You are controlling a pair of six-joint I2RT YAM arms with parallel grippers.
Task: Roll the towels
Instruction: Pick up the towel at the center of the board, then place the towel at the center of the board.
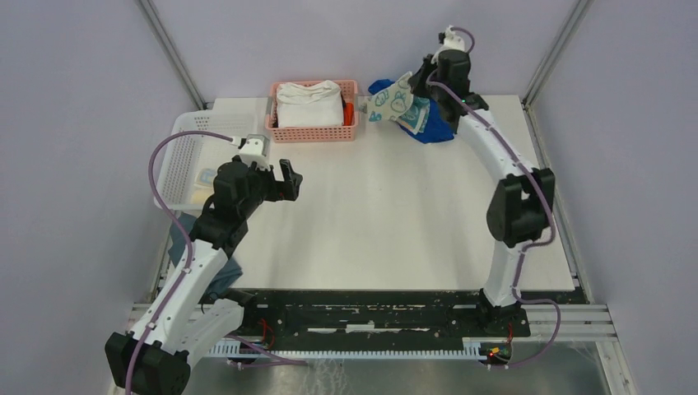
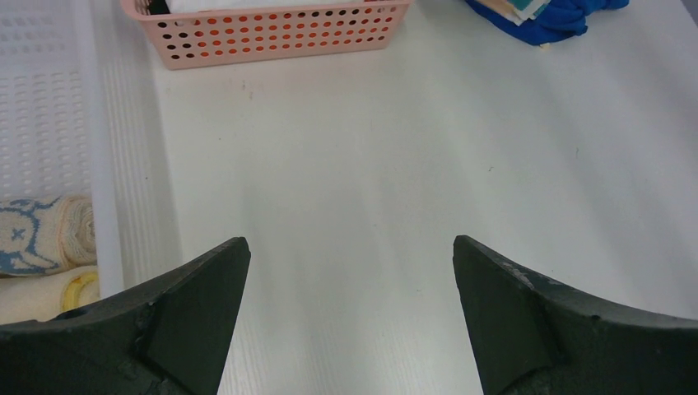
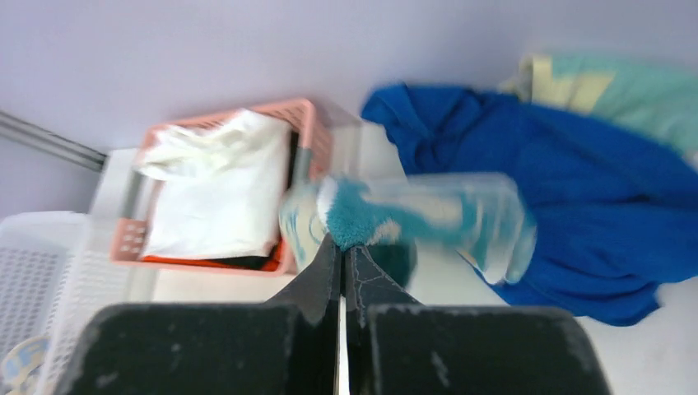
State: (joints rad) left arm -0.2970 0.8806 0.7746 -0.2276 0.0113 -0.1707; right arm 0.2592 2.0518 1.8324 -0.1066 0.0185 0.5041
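Tabletop (image 1: 387, 214) — white, matte — between lilac walls (image 1: 74, 99); rabbit towel (image 1: 393, 103) pinched above far edge.

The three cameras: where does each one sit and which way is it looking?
Top external: fixed above and behind the arms, looking down at the white table; both arms show whole.
Left wrist: on the left arm, facing across the table toward the pink basket; the open left gripper frames the bottom.
Right wrist: on the right arm, facing the back wall and blue cloth; the right gripper is shut on a patterned towel.
Shared: the pink basket appears in all three views.
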